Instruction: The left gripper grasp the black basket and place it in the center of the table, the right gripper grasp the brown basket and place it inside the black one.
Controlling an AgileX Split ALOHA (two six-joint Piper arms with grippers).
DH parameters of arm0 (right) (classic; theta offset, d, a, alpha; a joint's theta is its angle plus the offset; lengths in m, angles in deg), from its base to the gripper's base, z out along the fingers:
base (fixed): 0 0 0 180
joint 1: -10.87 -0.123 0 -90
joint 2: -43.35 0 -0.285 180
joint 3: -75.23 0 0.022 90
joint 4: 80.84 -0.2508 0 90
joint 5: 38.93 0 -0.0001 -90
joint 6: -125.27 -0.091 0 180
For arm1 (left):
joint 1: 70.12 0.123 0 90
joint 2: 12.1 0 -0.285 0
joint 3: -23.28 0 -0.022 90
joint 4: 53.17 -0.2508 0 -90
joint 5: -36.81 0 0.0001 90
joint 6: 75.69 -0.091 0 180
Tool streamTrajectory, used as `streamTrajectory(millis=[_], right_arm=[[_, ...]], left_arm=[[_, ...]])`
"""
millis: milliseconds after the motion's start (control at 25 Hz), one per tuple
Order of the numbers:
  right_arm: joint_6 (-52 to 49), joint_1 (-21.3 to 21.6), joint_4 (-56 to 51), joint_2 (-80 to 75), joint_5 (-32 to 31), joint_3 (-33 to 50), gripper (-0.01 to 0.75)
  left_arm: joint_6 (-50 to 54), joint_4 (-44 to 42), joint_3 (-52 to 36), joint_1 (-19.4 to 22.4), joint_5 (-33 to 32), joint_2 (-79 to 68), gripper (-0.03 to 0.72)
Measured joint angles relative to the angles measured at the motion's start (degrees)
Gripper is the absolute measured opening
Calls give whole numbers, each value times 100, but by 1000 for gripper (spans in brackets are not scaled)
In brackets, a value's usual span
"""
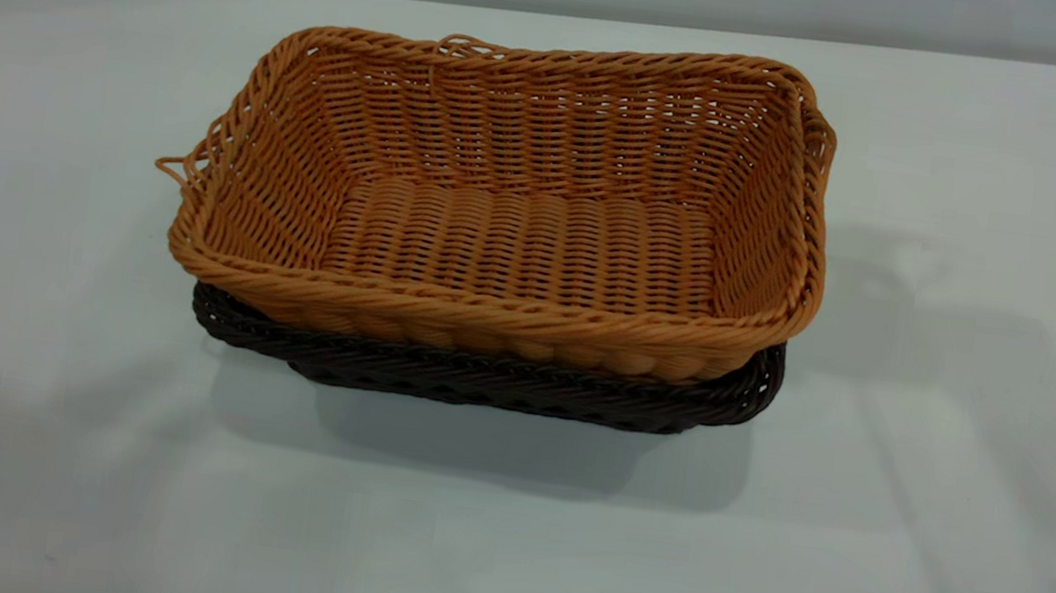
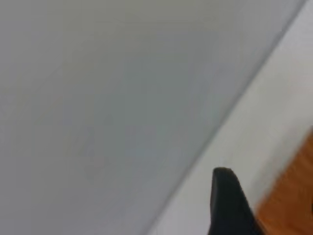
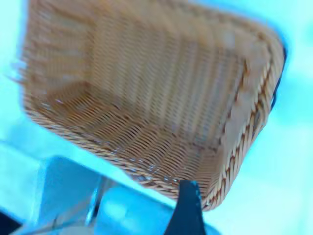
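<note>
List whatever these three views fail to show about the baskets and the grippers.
- black basket: inside and floor hidden by the brown basket nested in it; exterior view shows only rim and front wall.
- left gripper: only one dark tip enters the left wrist view, rest cut off by the edge.
- right gripper: one finger in the right wrist view, rest cut off.
- Both arms: outside the exterior view.

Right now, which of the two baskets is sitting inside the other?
The brown basket is the inner one, nested in the black basket, whose dark rim only peeks out beneath it along the near and right sides.
</note>
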Motion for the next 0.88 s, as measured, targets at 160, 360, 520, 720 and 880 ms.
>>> streamTrajectory(millis=[160,360,520,720,880], right_arm=[[-140,0,453,1424,-142,0,552],[-545,0,950,3104,-251,13,552],[-765,0,1234,4589,-273,613,552],[-1324,0,1938,6507,-340,2479,552],[-1836,0,2639,7731,-198,4011,552]], left_arm=[[770,-701,0,0,-1292,403,359],[2063,-1593,1,0,-1862,799,359],[2560,-1723,-305,0,-1862,1094,359],[2955,-1378,-1197,0,-1862,1430,359],[3325,-818,-2060,0,-1862,1605,359]])
